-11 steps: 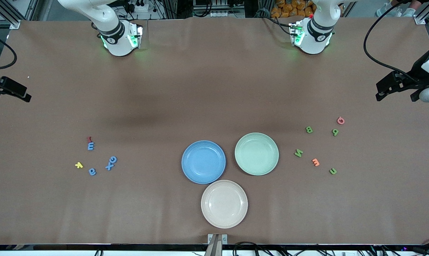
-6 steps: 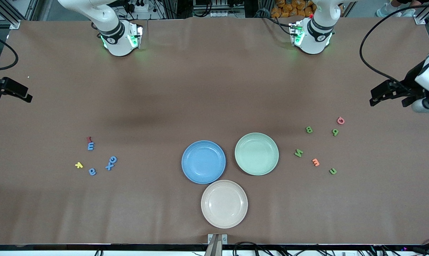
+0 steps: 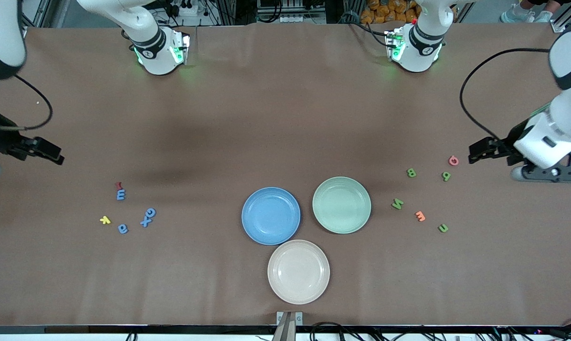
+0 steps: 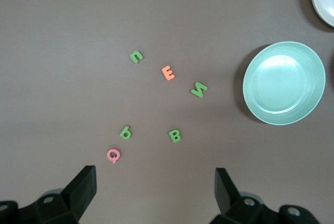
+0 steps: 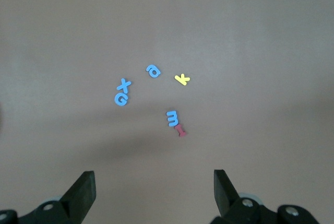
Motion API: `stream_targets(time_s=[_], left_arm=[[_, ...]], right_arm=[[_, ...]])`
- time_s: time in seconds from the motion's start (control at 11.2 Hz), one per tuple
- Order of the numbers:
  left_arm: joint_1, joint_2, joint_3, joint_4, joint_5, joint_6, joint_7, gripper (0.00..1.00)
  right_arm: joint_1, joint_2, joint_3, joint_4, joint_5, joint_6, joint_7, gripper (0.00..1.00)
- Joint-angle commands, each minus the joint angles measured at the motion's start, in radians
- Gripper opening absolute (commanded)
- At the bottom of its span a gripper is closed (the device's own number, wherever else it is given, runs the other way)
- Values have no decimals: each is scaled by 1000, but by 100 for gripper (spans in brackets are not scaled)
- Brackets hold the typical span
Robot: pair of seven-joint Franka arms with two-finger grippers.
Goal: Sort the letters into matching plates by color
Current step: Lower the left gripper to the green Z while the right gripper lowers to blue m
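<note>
we've got left end effector released, near green letters | right end effector released, near blue letters

You had even, diffuse overhead light across the brown table, bright without harsh glare. Two soft, broad shadows darkened the cloth farther from the front camera than the blue plate and mint green plate. Green indicator lights glowed at both arm bases. Your wrist views were dimmer and greyer, yet the letters stayed readable.
</note>
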Motion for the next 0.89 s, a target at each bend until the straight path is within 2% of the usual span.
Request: stream_targets(time_s=[0.0,0.18,0.36,0.44,0.62,0.8], left_arm=[[-21,15,-3,-100,-14,123,6,100],[-28,18,-20,-183,-13,235,6,100],[-44,34,-35,-249,-10,331,6,100],[-49,38,-46,-289,19,388,6,100],[-58,73,-69,-308,91,431,6,100],[-64,113,-71,-308,113,456,75,100]], right_arm=[[-11,30,5,-111,0,151,-41,100],[-22,80,6,-174,8,261,-91,100],[-44,134,6,-234,125,357,-223,100],[-48,155,6,-245,153,366,-278,100],[-56,178,8,-279,155,401,-343,100],[-62,198,9,-326,155,475,-424,100]])
